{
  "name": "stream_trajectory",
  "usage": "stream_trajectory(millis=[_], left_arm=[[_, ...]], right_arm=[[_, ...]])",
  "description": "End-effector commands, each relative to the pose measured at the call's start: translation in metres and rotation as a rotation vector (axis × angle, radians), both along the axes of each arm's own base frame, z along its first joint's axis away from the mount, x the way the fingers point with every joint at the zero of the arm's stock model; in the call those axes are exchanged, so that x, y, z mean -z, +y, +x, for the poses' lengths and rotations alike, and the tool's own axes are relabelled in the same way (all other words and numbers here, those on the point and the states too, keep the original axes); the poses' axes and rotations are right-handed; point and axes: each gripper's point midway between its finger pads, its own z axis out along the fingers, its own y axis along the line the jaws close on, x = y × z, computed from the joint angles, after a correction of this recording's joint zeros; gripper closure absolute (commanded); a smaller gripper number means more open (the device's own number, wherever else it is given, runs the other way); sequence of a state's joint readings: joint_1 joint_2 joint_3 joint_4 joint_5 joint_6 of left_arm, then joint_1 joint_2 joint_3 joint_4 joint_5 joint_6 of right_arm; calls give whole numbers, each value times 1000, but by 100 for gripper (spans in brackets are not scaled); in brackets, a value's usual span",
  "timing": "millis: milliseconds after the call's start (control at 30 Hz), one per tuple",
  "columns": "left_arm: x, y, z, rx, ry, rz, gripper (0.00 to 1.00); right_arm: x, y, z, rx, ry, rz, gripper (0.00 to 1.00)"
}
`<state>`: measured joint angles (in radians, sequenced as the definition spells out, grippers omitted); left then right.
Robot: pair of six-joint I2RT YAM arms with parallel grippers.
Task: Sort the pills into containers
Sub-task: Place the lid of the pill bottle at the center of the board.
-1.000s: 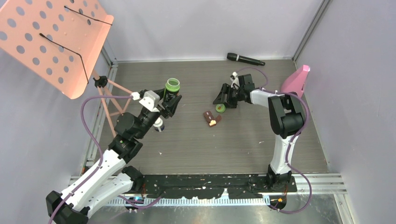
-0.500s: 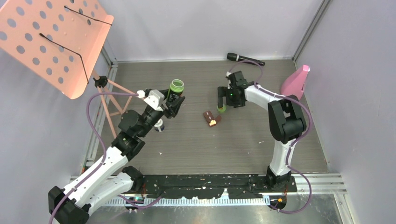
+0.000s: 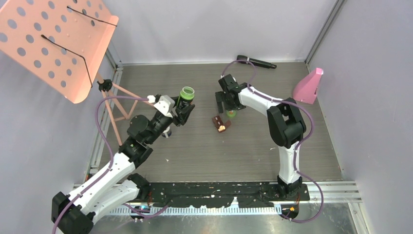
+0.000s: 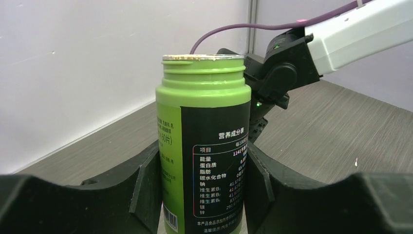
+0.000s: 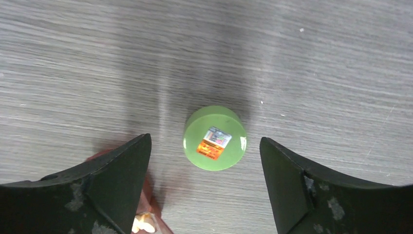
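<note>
My left gripper (image 3: 184, 108) is shut on an upright green bottle (image 3: 186, 92) with a black label and no cap; the left wrist view shows it between my jaws (image 4: 204, 146). A round green lid (image 3: 231, 114) with an orange sticker lies on the table. My right gripper (image 3: 225, 104) hangs open over it, and the lid (image 5: 215, 137) sits between the spread fingers (image 5: 122, 170) without touching them. A small brown case (image 3: 220, 124) lies open beside it with pale pills (image 5: 144, 224) inside. A dark bottle with a white cap (image 3: 166, 131) stands partly hidden under my left arm.
A black microphone (image 3: 255, 62) lies by the back wall. A pink object (image 3: 308, 87) stands at the right edge. An orange perforated music stand (image 3: 53, 39) rises at the back left, its legs (image 3: 117, 105) beside my left arm.
My right gripper has turned in place over the green lid. My left gripper has carried the green bottle a little to the right.
</note>
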<state>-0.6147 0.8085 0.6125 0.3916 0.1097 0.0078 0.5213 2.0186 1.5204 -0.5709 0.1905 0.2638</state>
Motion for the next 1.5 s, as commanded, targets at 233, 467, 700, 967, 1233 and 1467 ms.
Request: stream_trajectory(millis=[233,467,700,967,1233,1467], left_arm=[[-15,0,-6,20,-57,-36,100],[-14,1,-8,25,-58,-33,100],[-14,0,-9,33,-59,-32,100],[-10,-2,-9,40,-50,-24,100],[-2,-15,-6,91,-47,-2,100],[0,-24,6,101,-112,74,100]], right_arm=[[15,-13,-4,62,55,-58,26],[23,-18,-3,100,98,18,34],[28,-17,6,74,99,5,25],[13,-12,15,76,53,39,56],[-77,-14,22,36,-95,269,61],[-164,18,-10,-207,-198,584,61]])
